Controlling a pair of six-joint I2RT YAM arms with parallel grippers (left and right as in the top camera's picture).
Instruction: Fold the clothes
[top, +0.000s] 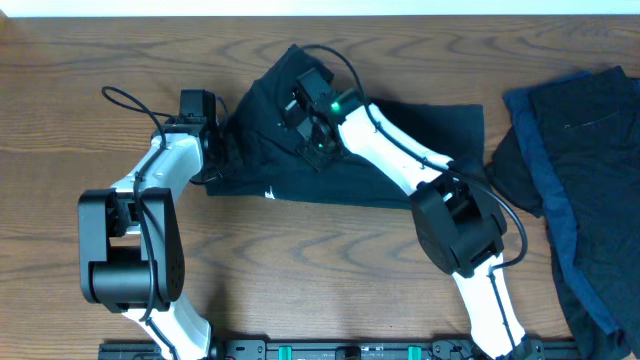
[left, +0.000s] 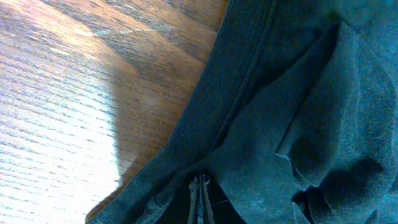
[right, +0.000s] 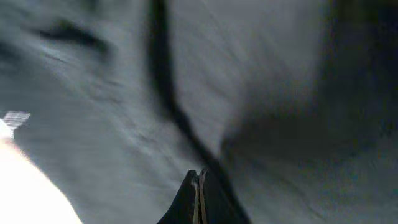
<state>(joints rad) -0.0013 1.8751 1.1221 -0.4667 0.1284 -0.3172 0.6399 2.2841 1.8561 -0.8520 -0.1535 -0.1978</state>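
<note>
Overhead: left claw (top: 222, 152) is at the left edge of the dark T-shirt (top: 455, 125), low against the desk (top: 300, 265). The T-shirt lies rumpled across the desk's upper middle, bunched toward its upper left, with a small white label (top: 270, 193) at its lower edge. Right claw (top: 314, 138) is down on the bunched part, its arm crossing the shirt from lower right. Far right, well apart from both claws: a loose pile (top: 600, 120) of dark clothes with a brighter blue piece (top: 555, 215) running down its left side. Its dark left edge comes close to the T-shirt's right end; contact unclear.

Left wrist: claw is clenched, tips (left: 199, 198) pressed together, with the cloth's folds converging into them, so it's pinching the T-shirt at its ribbed hem (left: 211, 93). The hem runs diagonally from top right down to the tips. Bare desk to the left of it.

Right wrist: heavily blurred. Claw is clenched, tips (right: 198, 186) together against dark cloth that fills most of the view. Can't tell if any fabric is caught between them. Small white patch (right: 15, 118) at the left edge, maybe a label.
</note>
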